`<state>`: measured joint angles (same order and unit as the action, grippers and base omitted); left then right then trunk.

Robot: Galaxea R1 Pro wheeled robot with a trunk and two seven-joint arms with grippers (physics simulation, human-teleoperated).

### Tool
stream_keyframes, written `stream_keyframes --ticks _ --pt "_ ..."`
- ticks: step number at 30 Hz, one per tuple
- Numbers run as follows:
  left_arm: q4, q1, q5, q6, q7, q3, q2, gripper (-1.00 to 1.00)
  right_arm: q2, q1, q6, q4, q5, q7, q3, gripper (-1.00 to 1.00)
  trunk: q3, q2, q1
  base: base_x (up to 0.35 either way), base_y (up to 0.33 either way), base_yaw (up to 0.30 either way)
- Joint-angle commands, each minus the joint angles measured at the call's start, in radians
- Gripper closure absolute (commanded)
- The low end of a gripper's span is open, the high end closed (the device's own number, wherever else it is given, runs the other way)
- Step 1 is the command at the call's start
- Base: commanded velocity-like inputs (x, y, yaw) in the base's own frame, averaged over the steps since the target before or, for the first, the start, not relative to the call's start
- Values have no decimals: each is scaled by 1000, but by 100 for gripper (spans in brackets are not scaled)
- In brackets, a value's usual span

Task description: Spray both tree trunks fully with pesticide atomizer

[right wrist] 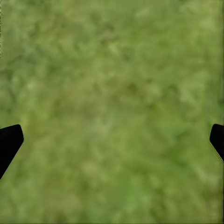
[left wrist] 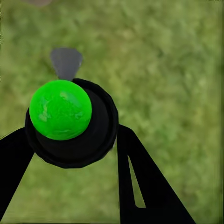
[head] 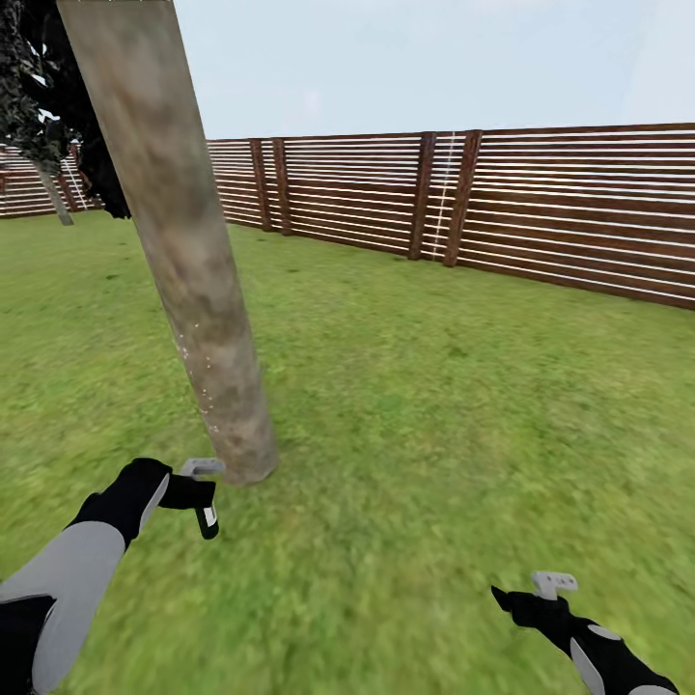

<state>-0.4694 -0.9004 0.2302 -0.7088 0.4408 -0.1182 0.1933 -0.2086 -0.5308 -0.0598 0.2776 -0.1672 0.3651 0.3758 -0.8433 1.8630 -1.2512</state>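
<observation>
A thick, leaning, mottled grey-brown tree trunk (head: 183,241) rises from the lawn at the left of the head view, its base just beyond my left hand. Fine pale pesticide specks (head: 204,391) dot its lower left side. My left gripper (head: 205,510) is shut on the pesticide atomizer (head: 208,522), a small dark bottle with a white label, held low beside the trunk's base. The left wrist view looks at the atomizer (left wrist: 95,135) end on, with its green spot (left wrist: 60,109) and grey trigger head (left wrist: 66,62), black fingers (left wrist: 140,186) on either side. My right gripper (head: 521,603) is open over bare grass, its fingertips (right wrist: 9,140) far apart.
A brown slatted fence (head: 502,203) runs along the back of the lawn (head: 434,415). Dark foliage (head: 34,106) and a thin pale trunk (head: 56,200) stand at the far left by the fence. Open grass stretches right of the thick trunk.
</observation>
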Motion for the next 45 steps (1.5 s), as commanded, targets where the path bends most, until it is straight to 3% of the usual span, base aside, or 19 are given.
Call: stream_keyframes --ticks 1,12,29,35,38,41,45 --pt "0 0 0 0 -1 0 0 100 0 0 0 0 0 0 0 -100 0 0 0 1 -237 247" --pt "0 0 0 0 -1 0 0 100 0 0 0 0 0 0 0 -100 0 0 0 58 -242 265" --pt "1 0 0 0 -1 0 0 100 0 0 0 0 0 0 0 -100 -1 0 0 152 -246 110" --pt "1 0 0 2 -2 0 -28 100 0 0 0 0 0 0 0 -100 -2 0 0 216 -210 85" --pt "0 16 2 2 -1 -37 -28 100 0 0 0 0 0 0 0 -100 -2 0 0 80 -53 -43" --pt "-16 37 2 4 1 -144 -21 100 0 0 1 0 0 0 0 -100 -2 0 0 9 -6 -230" --pt "-24 21 11 -27 8 -165 -7 100 0 0 0 0 0 0 0 -100 -2 0 0 1 -1 -195"
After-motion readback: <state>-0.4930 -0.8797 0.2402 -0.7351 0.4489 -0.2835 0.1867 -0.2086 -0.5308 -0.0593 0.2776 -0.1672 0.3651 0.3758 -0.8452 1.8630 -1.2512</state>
